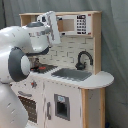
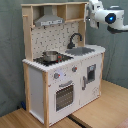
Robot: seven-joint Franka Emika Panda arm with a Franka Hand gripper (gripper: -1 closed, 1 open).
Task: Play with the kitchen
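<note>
**Arm up by the top shelf, nothing touched yet**

The kitchen [image 2: 62, 65] stands on a wood floor [image 2: 105, 112] against a grey curtain [image 2: 10, 50], w/ everything else placed off it. On its counter: pot [image 2: 50, 56] sits on the stovetop [image 2: 52, 60], sink [image 2: 82, 50] just beside that toward the second exterior view's right, black faucet [image 2: 74, 39] behind the sink. Hood [image 2: 48, 21] hangs above the stove; oven door [image 2: 64, 95] is below it, knobs [image 2: 65, 73] between.

Your arm [image 1: 27, 50] is high, near the kitchen's upper shelf; in the second exterior view the wrist [image 2: 107, 16] floats off the top corner on the sink side, clear of the counter. Gripper itself: can't tell from either view whether it's spread or pinched, and I can't see it holding anything.

Advice for this step, imo: pick one target first, faucet or pot being nearest below. Come down slowly from above the sink, keep clear of the shelf edge and side post. Approach the pot handle or faucet arch square-on, since a glancing touch could shove the pot off its burner.
</note>
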